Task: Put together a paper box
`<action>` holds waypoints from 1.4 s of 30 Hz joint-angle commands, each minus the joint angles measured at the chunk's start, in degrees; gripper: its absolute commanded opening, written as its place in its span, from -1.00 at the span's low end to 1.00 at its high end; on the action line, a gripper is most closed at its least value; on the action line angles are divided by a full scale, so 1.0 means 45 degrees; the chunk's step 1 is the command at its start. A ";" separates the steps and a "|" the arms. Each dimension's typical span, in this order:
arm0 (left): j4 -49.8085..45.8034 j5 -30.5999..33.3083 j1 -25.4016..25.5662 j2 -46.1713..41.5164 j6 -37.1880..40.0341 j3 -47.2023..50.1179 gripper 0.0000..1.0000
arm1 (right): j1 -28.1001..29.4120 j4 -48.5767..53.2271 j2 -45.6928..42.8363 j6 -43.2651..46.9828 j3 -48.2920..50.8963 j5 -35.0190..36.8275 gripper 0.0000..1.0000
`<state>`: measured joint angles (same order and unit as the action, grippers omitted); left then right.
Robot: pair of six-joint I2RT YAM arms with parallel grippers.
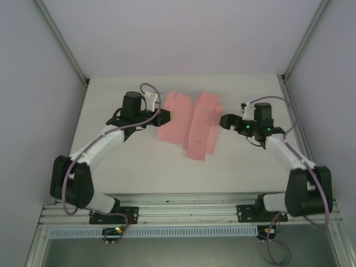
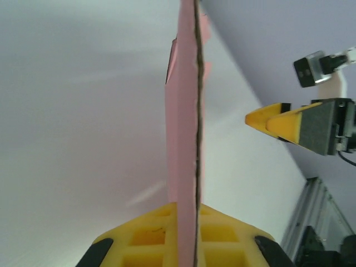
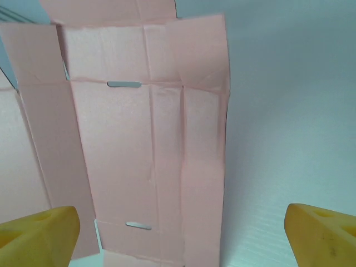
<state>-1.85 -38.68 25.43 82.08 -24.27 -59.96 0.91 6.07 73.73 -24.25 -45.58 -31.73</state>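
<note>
Paper box (image 1: 192,125) pinched by left gripper (image 1: 166,117); right gripper (image 1: 225,121) spread wide.

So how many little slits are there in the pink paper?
2. In the right wrist view, the far slit sits toward the top of the paper box, and the near slit is closer to the camera. More may be hidden.

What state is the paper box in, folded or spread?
Spread: the paper box is a flat creased sheet, flaps out, slots empty.
</note>
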 commanded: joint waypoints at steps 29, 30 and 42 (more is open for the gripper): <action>0.7832 -0.3563 0.0032 -0.4168 -0.3454 0.1334 -1.00 | -0.1630 -0.7178 -0.3565 -0.2541 0.1003 -0.7852 -0.86; 0.7485 -0.3323 0.0018 -0.4173 -0.3269 0.1343 -1.00 | -0.1643 -0.6889 -0.3665 -0.2377 0.0975 -0.7775 -0.99; -0.1632 0.7447 -0.0021 -0.5175 -0.0075 0.1968 1.00 | -0.0272 0.2752 -0.3612 0.3288 -0.0229 -0.3100 -1.00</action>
<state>6.22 -25.41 25.47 60.14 -29.58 -52.60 -3.01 3.03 55.05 -18.92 -45.98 -54.19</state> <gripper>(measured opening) 0.976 0.039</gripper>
